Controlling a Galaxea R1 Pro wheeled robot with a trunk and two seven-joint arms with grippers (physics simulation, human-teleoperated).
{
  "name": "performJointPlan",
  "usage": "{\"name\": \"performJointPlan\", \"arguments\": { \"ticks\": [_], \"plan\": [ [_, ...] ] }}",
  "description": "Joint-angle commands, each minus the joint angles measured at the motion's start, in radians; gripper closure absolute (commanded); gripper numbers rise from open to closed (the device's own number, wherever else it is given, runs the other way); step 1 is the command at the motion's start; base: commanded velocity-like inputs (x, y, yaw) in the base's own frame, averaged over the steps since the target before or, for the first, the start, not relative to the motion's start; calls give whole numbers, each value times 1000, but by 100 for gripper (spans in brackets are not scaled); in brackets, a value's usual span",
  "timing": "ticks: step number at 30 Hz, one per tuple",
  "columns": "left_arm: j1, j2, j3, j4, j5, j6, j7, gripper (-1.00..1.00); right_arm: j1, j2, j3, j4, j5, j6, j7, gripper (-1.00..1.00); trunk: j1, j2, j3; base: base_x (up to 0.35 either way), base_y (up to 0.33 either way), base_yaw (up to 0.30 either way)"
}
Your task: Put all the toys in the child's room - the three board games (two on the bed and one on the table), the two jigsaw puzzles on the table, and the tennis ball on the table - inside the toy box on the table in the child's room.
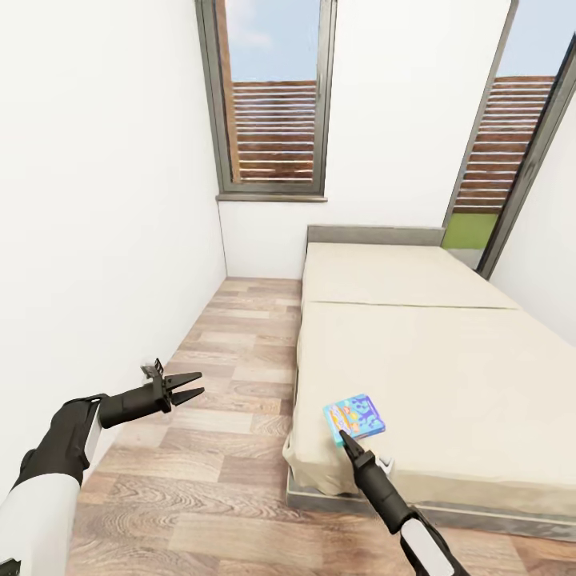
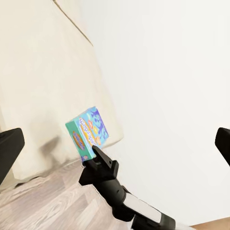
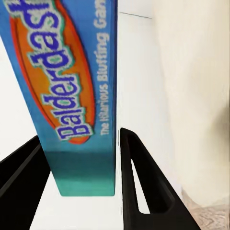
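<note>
The small blue board game, printed with the title Balderdash, is at the near left corner of the bed, just inside the mattress edge. In the head view it looks close to flat on the beige cover; in the left wrist view it appears tilted up with one edge raised, so whether it is fully resting on the bed or lifted off it cannot be told.

The right tool reaches in from the foot of the bed and meets the near edge of the box. In the right wrist view the box's narrow side stands between the two black fingers, which close in on either side of it, one finger touching or almost touching the box's face. The tool is clamped narrow around the game.

The left tool hangs over the wooden floor to the left of the bed, well apart from the box and near the white wall. Its two pointed fingers are spread apart with nothing between them.

Beyond the bed, a grey headboard stands below the window on the far wall.
</note>
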Motion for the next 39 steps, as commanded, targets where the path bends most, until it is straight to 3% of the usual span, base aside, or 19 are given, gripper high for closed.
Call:
{"name": "performJointPlan", "arguments": {
  "ticks": [1, 5, 10, 17, 35, 39],
  "plan": [
    [-1, -1, 3, -1, -11, 11, -9, -100, 0, 0, 2, -24, -9, 24, -36, 100, -4, 7, 2, 0, 0, 0],
    [-1, -1, 3, -1, -11, 11, -9, -100, -1, 0, 2, -101, -10, 118, -147, 100, -19, 35, 15, 0, 0, 0],
    [-1, -1, 3, -1, -11, 13, -9, -100, -1, 0, -1, -181, -12, 190, -197, 100, -39, 70, 30, 0, 0, 0],
    [-1, -2, 2, -1, -13, 14, -9, -100, 2, -1, -6, -214, -13, 242, -208, 100, -65, 119, 52, 0, 0, 0],
    [-1, -7, 3, -1, -13, 14, -9, -100, 17, -18, -15, -311, -23, 264, -213, 100, -134, 245, 109, 0, 0, 0],
    [-1, -8, 2, -1, -12, 15, -9, -100, 8, -21, -15, -314, -15, 317, -219, 100, -150, 273, 121, 0, 0, 0]
  ]
}}
